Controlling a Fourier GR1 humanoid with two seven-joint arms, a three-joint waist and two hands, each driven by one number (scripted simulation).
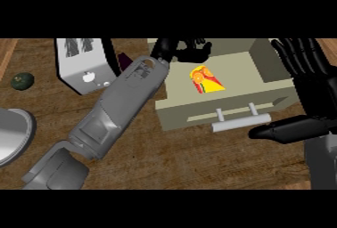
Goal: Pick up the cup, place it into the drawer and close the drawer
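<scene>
The cup (206,79), yellow with orange and red markings, lies on its side inside the open beige drawer (263,91). It is free of both hands. My left hand (182,48) hovers over the drawer's far rim, just beyond the cup, with relaxed, slightly bent fingers holding nothing. My left forearm (121,102) runs diagonally across the counter to it. My right hand (309,84) stands open at the drawer's right side, fingers straight up. Its thumb (286,129) points left at the drawer's front, close to the right end of the white handle (240,121).
A white toaster (82,67) stands left of the drawer, beside my left forearm. A dark green round fruit (22,81) lies at the far left. The rim of a metal bowl (13,133) shows at the left edge. Wooden counter (197,156) lies in front of the drawer.
</scene>
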